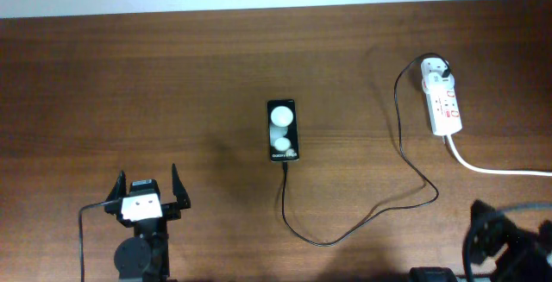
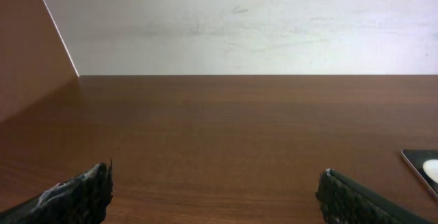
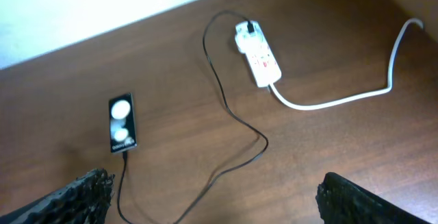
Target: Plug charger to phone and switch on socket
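The black phone [image 1: 282, 131] lies flat mid-table with two white round patches; it also shows in the right wrist view [image 3: 121, 124] and at the edge of the left wrist view [image 2: 424, 170]. The thin black charger cable [image 1: 345, 230] runs from the phone's near end in a loop to the white adapter head [image 1: 434, 68] seated in the white socket strip [image 1: 443, 101]; cable [image 3: 226, 101] and strip [image 3: 257, 54] show in the right wrist view. My left gripper [image 1: 147, 192] is open and empty at the front left. My right gripper [image 3: 212, 196] is open and empty at the front right.
The socket's thick white cord [image 1: 492, 168] runs off to the right edge, also in the right wrist view [image 3: 342, 99]. A white wall borders the far table edge [image 2: 239, 75]. The right arm body [image 1: 509, 243] sits at the front right corner.
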Motion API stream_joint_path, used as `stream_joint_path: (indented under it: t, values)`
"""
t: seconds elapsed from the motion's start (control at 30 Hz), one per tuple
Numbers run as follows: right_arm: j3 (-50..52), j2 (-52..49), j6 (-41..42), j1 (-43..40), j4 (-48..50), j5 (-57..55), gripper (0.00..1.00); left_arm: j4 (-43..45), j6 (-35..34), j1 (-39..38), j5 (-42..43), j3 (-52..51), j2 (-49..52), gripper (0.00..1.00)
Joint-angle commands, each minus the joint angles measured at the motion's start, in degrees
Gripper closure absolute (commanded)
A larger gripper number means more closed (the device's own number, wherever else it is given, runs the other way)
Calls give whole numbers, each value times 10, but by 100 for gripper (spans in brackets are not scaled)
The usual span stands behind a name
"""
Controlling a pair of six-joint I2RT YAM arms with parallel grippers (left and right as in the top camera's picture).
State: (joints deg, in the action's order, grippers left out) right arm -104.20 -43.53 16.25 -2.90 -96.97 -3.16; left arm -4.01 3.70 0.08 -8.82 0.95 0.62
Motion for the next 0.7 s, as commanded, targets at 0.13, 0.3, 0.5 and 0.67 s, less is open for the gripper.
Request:
stream_joint_path:
  t: [0.13,0.3,0.5,0.67]
  values:
    - [1,59,0,3,-3,1,1,1,11,2,5,-4,-3,1]
    - [3,79,-4,9,-3,-20,1,1,11,2,5,-4,-3,1]
    - [237,213,-4,54,207,-11,1,1,11,2,5,-4,-3,1]
    - [564,308,-10,39,562,128,1,1,11,2,5,-4,-3,1]
